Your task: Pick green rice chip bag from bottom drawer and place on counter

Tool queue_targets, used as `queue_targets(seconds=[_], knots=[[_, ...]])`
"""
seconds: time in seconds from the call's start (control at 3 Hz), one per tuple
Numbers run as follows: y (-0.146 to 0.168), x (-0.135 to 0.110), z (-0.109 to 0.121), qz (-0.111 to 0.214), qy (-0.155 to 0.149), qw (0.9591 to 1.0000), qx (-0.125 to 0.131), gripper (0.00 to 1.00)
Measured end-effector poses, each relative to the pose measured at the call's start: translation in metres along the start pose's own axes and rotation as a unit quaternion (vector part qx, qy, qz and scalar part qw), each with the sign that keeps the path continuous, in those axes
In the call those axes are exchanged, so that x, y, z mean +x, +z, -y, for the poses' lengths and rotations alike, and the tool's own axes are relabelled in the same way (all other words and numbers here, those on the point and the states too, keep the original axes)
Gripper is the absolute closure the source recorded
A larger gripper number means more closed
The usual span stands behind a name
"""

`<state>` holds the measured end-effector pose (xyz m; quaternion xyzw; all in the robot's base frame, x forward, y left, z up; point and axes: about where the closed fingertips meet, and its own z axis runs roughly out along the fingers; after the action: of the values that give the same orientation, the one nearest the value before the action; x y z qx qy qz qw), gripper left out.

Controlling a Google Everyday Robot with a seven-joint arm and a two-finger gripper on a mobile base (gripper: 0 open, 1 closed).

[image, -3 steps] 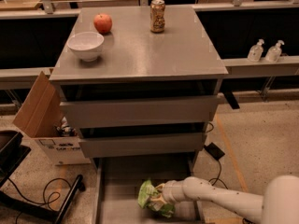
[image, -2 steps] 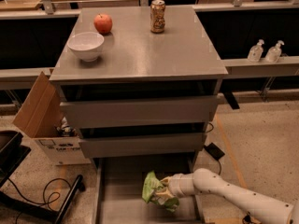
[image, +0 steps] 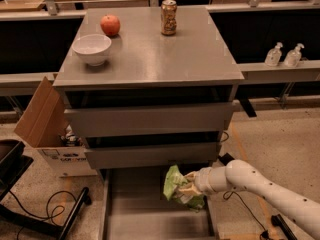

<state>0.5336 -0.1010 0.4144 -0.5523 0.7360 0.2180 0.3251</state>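
Observation:
The green rice chip bag (image: pixel 176 185) is crumpled, light green with white patches, and hangs above the right side of the open bottom drawer (image: pixel 131 204). My gripper (image: pixel 188 186) comes in from the lower right on a white arm and is shut on the bag, holding it lifted just below the middle drawer's front. The counter (image: pixel 150 49) is the flat grey metal top of the cabinet, above and behind the bag.
On the counter stand a white bowl (image: pixel 92 48), a red apple (image: pixel 110 25) and a can (image: pixel 169 17). A cardboard box (image: pixel 47 129) sits left of the cabinet. Two wider drawers (image: pixel 150 120) are above the open one. Cables lie on the floor at lower left.
My gripper has lifted the bag up and slightly right, out of the drawer tray toward the middle drawer's front. My arm has risen with it.

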Motion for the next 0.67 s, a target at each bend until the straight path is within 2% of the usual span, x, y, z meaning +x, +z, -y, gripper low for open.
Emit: queue_targets(seconds=[0.33,0.67], knots=[[-0.052,-0.019,0.010,-0.009,0.015,0.9990,0.041,1.00],[-0.105,-0.035,0.022,-0.018,0.033,0.9959,0.082,1.00]])
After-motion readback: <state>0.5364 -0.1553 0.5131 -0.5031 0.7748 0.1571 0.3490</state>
